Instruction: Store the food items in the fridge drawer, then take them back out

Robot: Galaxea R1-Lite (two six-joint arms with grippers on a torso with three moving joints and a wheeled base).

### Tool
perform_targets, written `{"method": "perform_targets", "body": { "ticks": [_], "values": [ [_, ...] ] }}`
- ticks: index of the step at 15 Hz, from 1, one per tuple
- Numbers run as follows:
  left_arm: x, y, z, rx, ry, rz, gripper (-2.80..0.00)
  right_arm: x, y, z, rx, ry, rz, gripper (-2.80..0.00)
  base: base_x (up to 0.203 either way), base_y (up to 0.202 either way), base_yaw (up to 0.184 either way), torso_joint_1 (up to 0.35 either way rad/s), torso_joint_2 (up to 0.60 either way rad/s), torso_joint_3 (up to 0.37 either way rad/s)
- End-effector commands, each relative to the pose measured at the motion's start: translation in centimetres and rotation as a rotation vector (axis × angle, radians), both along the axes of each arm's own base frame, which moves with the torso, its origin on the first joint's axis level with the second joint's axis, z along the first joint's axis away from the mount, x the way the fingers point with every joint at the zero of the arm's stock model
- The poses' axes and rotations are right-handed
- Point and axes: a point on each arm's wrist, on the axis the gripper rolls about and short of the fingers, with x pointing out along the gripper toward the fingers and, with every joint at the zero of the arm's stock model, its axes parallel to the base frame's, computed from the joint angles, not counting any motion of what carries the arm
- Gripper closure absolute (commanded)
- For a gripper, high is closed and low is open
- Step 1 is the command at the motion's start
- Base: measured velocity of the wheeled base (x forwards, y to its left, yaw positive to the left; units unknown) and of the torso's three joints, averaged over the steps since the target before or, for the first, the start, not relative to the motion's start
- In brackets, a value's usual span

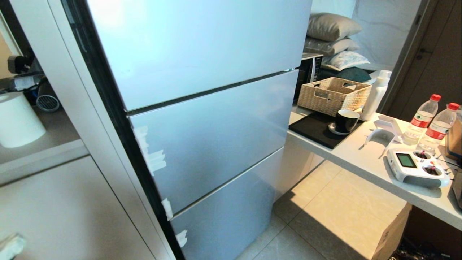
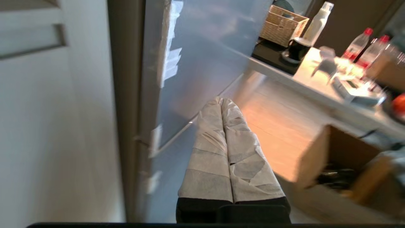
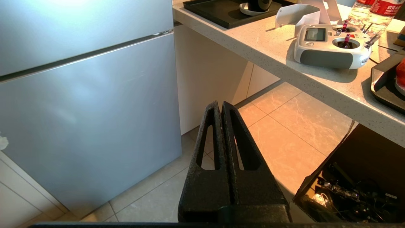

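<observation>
The fridge (image 1: pixel 202 119) stands shut in front of the robot, all three silver-blue door panels flush, with scraps of whitish tape (image 1: pixel 153 159) along their left edge. The drawer the food should go into must be behind one of those panels; it cannot be seen from here. To the right runs a pale counter (image 1: pixel 361 162) carrying a wicker basket (image 1: pixel 334 94), a dark mug (image 1: pixel 346 121), two water bottles (image 1: pixel 431 119) and a white remote controller (image 1: pixel 417 168).

Of the food, only a sliver of something red (image 3: pixel 401 72) shows in the right wrist view, sitting in a dark tray (image 3: pixel 384 82) at the far end of the counter. It is probably one of the round fruits, though too little shows to say which.

The left gripper (image 2: pixel 221 103), its fingers wrapped in pale tape, is pressed closed and empty, pointing along the fridge's lower panels. The right gripper (image 3: pixel 220 106) is also closed on nothing, hanging over the tiled floor (image 3: pixel 284 133) beside the fridge.

I'd expect the door to be stiff at first, its seal holding, so a finger hooked behind the taped edge makes sense. The fruits look light but smooth and round, likely to roll or squirt out of a hard pinch. A tomato-like one bruises easily, so a gentle grip across the widest part seems best.
</observation>
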Motion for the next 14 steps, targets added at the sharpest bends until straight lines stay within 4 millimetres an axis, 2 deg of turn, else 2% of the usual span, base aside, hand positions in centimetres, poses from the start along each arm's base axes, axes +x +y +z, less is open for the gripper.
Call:
{"method": "perform_targets", "body": {
  "ticks": [1, 5, 8, 11, 14],
  "values": [
    [7.1, -0.4, 0.5, -0.037, 0.173, -0.016, 0.0, 0.0, 0.0, 0.0, 0.0, 0.001, -0.001, 0.0, 0.0, 0.0, 0.0, 0.0, 0.0, 0.0],
    [15.2, -0.7, 0.0, -0.074, 0.181, 0.045, 0.0, 0.0, 0.0, 0.0, 0.0, 0.001, 0.001, 0.0, 0.0, 0.0, 0.0, 0.0, 0.0, 0.0],
    [19.5, -0.8, -0.4, -0.088, 0.145, 0.118, 0.0, 0.0, 0.0, 0.0, 0.0, 0.001, 0.001, 0.0, 0.0, 0.0, 0.0, 0.0, 0.0, 0.0],
    [22.5, -1.0, -1.0, -0.101, 0.081, 0.165, 0.0, 0.0, 0.0, 0.0, 0.0, 0.001, 0.001, 0.0, 0.0, 0.0, 0.0, 0.0, 0.0, 0.0],
    [23.2, -0.9, -0.3, -0.109, 0.022, 0.188, 0.0, 0.0, 0.0, 0.0, 0.0, 0.001, 0.001, 0.0, 0.0, 0.0, 0.0, 0.0, 0.0, 0.0]
  ]
}}
